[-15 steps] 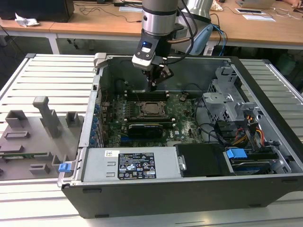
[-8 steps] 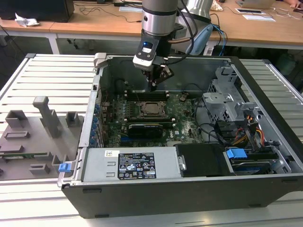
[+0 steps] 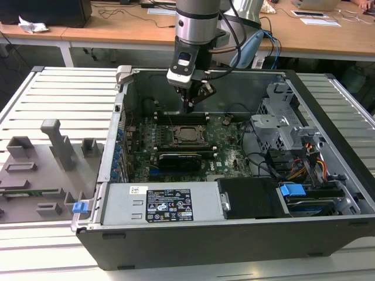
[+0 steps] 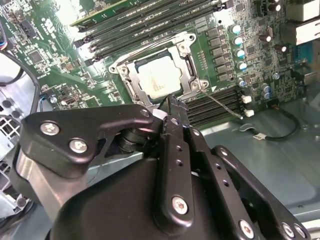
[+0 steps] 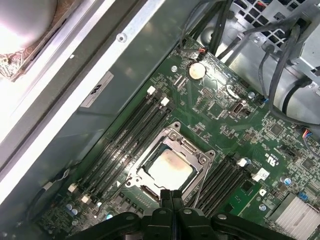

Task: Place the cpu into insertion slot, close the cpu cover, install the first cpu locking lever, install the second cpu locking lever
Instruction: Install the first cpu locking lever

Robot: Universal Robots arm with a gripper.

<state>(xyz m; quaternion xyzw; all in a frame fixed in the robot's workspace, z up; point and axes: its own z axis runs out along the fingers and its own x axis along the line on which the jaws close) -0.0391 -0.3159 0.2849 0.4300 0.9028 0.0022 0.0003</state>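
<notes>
an open computer case (image 3: 234,240) lies on a slatted white bench (image 3: 53,93), its motherboard (image 3: 231,158) facing up, as i steer the arm (image 3: 196,23) from a remote desk. the gripper (image 3: 189,106) hangs low over the board near the socket's edge, and in both wrist views (image 4: 171,102) (image 5: 171,194) its fingers are pressed together with nothing between them. the insertion slot (image 4: 132,89) sits between banks of memory slots (image 5: 130,135). the cpu cover (image 5: 172,135) lies flat on it, and the cpu (image 4: 159,80) is seated inside, its pale metal top showing through the window. a thin locking lever (image 4: 222,105) slants away from the socket's corner, apparently unlatched. i judge placing and covering done and the first lever the step in hand. it calls for a fine fingertip push that swings the rod down and hooks it under its catch without scraping the board.
</notes>
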